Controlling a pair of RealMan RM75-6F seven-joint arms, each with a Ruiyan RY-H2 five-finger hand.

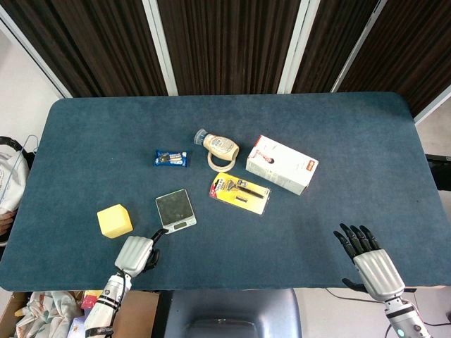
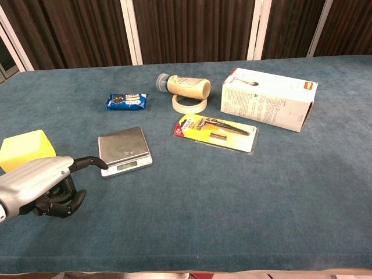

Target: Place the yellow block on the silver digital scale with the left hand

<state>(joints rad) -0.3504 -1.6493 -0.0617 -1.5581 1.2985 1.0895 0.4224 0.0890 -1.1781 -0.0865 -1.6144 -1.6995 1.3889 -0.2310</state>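
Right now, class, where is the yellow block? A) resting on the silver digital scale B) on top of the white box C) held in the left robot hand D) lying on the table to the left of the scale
D: the yellow block lies on the blue table, left of the silver digital scale, whose platform is bare, and the left robot hand holds nothing.
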